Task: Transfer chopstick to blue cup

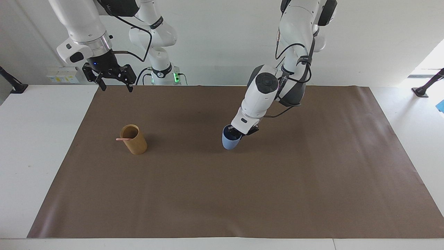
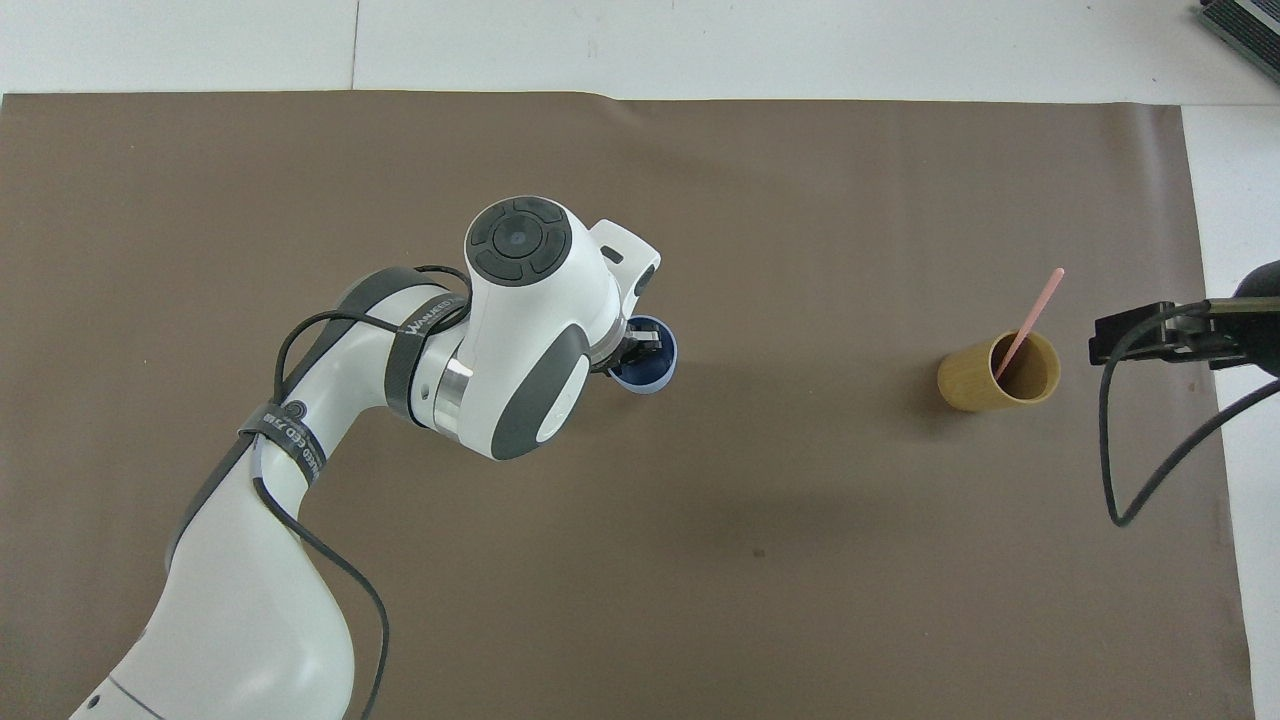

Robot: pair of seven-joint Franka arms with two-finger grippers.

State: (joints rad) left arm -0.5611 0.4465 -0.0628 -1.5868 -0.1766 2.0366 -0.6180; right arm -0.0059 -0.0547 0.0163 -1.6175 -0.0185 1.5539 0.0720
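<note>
**Gripping the blue cup by its rim above the mat**

Clamping the rim of the blue cup (image 1: pixel 230 141), the left gripper (image 1: pixel 239 132) has one finger dipped inside the cup's mouth and the other on the outer wall, so its fingertips are pressed together on the thin wall. In the facing view the cup hangs tilted below the wrist, its base angled toward the right arm's end of the table; whether that base touches the brown mat (image 1: pixel 222 194) or rides just above it cannot be told. From overhead, the cup's dark interior (image 2: pixel 648 358) shows just past the white wrist housing, with the fingertips (image 2: pixel 645 345) visible inside the rim.

Well apart from the left gripper, toward the right arm's end of the table, stands the tan holder (image 1: pixel 134 139), upright on the mat. A single pale pink chopstick (image 2: pixel 1030 320) leans in it, its lower end inside the holder and its upper end poking out over the rim, slanting away from the left gripper. In the facing view only a short pink length (image 1: pixel 123 139) shows at the holder's lip.

The right gripper (image 1: pixel 115 84) waits raised over the right arm's end of the mat, its fingers spread apart and holding nothing. From overhead its dark tip (image 2: pixel 1140 335) sits just beside the holder, away from the left gripper.
</note>
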